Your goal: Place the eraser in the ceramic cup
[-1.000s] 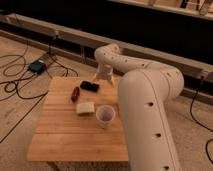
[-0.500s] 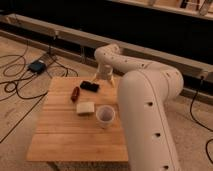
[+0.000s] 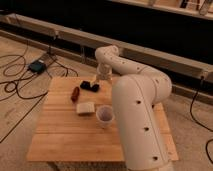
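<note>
The eraser (image 3: 90, 86) is a small flat black block lying on the wooden table (image 3: 70, 135) near its far edge. The gripper (image 3: 96, 79) hangs just above and to the right of the eraser, at the end of the white arm (image 3: 135, 100) that reaches over the table from the right. The ceramic cup (image 3: 105, 116) is a small white round cup standing upright near the table's middle, in front of the eraser and apart from it.
A reddish-brown oblong object (image 3: 75, 93) lies left of the eraser. A pale beige block (image 3: 85, 108) lies beside the cup's left. Black cables (image 3: 20, 85) and a small box (image 3: 36, 65) lie on the floor at left. A dark low wall runs behind.
</note>
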Action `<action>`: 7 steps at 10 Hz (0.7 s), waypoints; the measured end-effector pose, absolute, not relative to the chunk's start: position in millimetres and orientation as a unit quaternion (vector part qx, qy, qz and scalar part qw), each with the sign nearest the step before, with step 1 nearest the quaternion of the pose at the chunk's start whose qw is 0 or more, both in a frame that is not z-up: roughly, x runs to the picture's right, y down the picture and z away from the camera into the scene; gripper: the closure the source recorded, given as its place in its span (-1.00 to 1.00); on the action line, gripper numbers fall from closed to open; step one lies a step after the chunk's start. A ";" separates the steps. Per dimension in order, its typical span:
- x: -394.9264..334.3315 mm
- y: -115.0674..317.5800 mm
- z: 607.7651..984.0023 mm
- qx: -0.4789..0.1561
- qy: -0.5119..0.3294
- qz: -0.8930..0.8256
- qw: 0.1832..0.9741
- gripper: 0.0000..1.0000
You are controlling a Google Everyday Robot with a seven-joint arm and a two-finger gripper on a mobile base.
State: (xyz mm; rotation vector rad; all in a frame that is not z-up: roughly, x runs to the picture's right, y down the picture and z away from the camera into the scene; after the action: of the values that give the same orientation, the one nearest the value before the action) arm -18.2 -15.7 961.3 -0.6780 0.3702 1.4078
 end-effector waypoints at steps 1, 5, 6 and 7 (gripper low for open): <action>-17.6 -19.8 969.4 -0.309 0.160 0.612 0.710 -0.60; -30.4 -42.2 992.8 -0.294 0.148 0.551 0.767 -0.60; -37.7 -45.0 998.4 -0.291 0.146 0.535 0.780 -0.60; -46.7 -44.4 1002.7 -0.291 0.144 0.518 0.791 -0.60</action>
State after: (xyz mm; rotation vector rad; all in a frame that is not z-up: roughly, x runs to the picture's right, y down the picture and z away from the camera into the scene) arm -46.7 -44.4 1002.7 -0.6266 0.3100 1.1144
